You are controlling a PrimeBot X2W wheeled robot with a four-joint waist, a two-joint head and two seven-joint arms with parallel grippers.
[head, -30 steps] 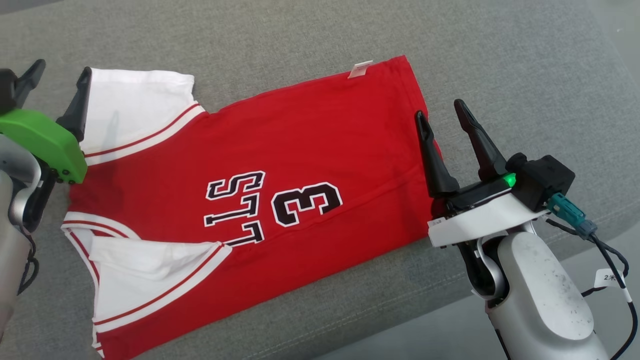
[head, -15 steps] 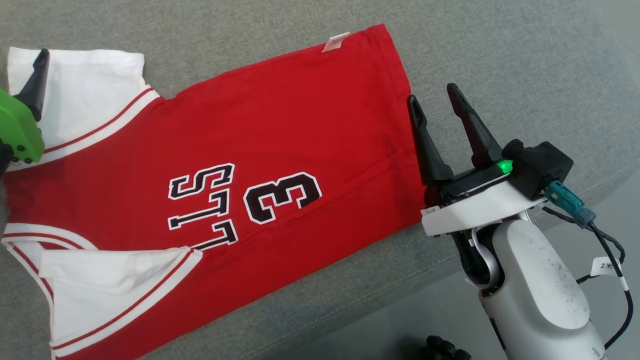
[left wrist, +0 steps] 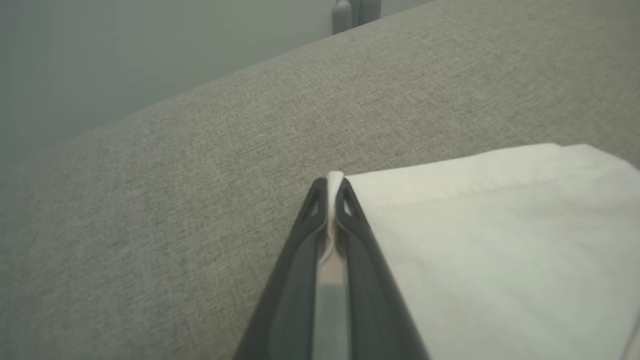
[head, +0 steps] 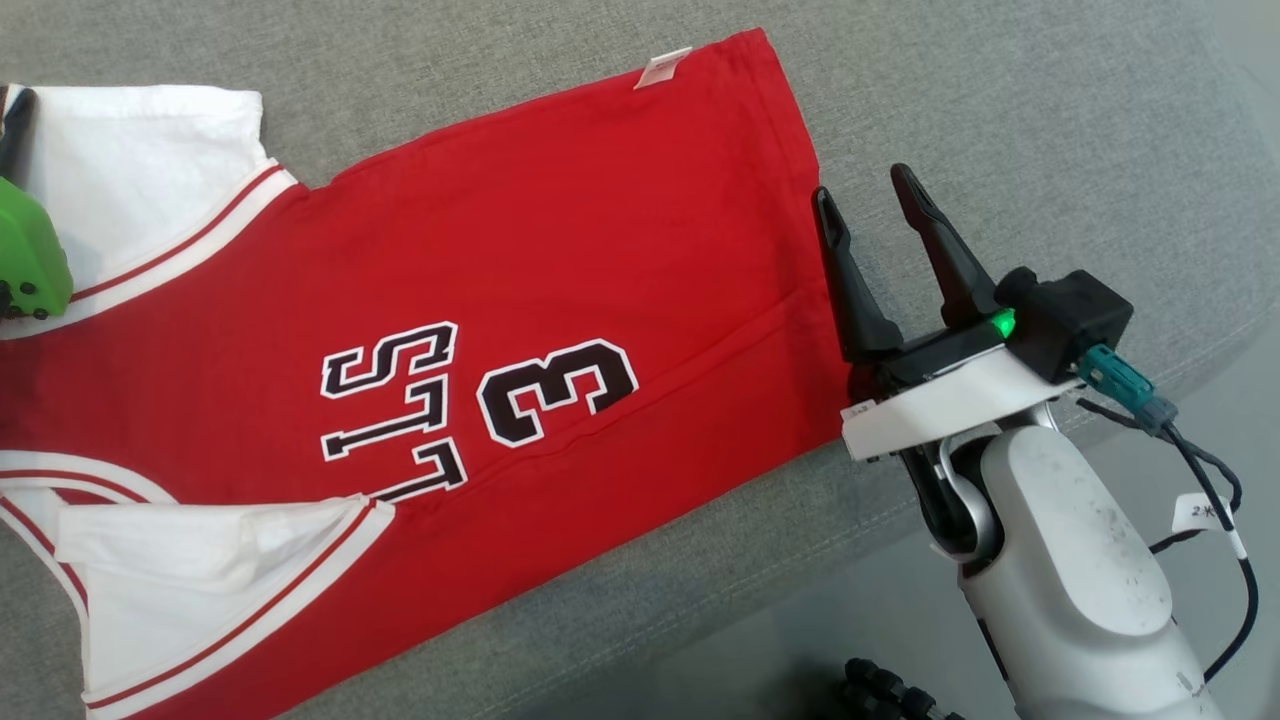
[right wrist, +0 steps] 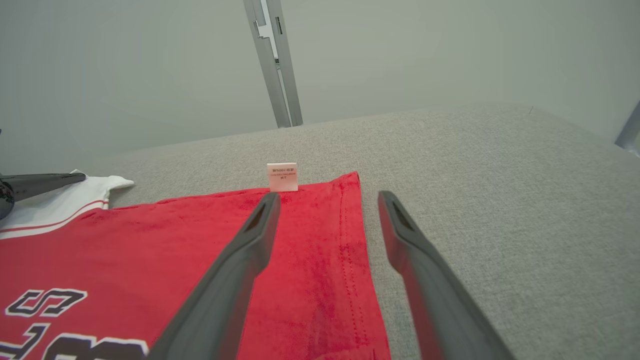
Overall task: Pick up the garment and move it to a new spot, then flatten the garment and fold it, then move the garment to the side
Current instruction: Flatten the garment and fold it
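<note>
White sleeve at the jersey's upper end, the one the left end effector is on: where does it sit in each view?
Head view: the white sleeve lies at the upper left, above the red body.
Left wrist view: it is at the lower right, its corner pinched between the fingers.
Right wrist view: it is at the far left edge, beyond the red body.
Shared landmark: the left end effector, shut on the sleeve's corner.
</note>
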